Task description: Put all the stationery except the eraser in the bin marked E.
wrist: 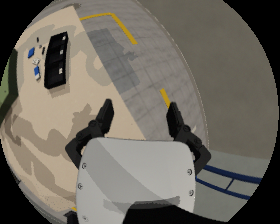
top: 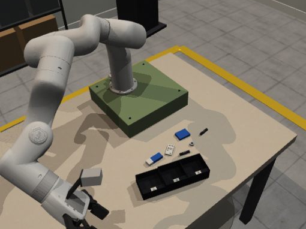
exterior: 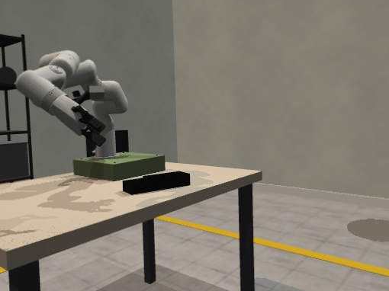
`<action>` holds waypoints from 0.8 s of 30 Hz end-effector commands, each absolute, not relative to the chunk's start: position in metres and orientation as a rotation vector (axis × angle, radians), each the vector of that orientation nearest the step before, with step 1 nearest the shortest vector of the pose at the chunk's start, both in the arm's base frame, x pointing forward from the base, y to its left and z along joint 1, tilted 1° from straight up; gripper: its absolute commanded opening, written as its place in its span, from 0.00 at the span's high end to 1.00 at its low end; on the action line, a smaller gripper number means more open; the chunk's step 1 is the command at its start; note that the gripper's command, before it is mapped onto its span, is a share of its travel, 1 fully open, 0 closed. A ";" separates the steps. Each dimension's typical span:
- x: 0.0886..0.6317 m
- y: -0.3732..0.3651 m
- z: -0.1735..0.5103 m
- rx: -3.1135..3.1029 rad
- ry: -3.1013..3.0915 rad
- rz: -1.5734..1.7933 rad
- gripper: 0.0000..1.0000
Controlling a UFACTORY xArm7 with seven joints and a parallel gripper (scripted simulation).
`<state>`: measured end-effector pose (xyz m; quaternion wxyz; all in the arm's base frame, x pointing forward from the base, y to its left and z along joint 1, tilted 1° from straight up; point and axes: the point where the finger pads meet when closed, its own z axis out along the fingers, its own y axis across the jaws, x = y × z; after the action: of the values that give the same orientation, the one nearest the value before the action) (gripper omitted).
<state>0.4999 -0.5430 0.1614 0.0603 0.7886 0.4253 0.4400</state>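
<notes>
My gripper (top: 87, 219) (exterior: 94, 129) (wrist: 140, 107) is open and empty. It hangs in the air over the table's near left part, far from the objects. A black three-compartment bin (top: 171, 184) (exterior: 156, 182) (wrist: 56, 61) stands near the table's front edge, with small white labels too small to read. Behind it lie a blue-and-white eraser (top: 154, 158), a white domino-like tile (top: 170, 149), a short black stick (top: 184, 153), a small grey ring (top: 191, 144), a flat blue block (top: 182, 133) and a second small black stick (top: 203, 131).
The arm's green base block (top: 141, 99) (exterior: 119, 164) stands at the back of the table. The table edge (top: 255, 176) runs just right of the bin. A black shelf (exterior: 8, 106) stands behind the table on the left.
</notes>
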 end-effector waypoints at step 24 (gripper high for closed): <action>0.530 -0.475 0.160 2.649 1.242 1.216 0.93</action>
<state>0.5223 -0.4902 0.1560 -0.0043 0.8303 0.3959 0.3923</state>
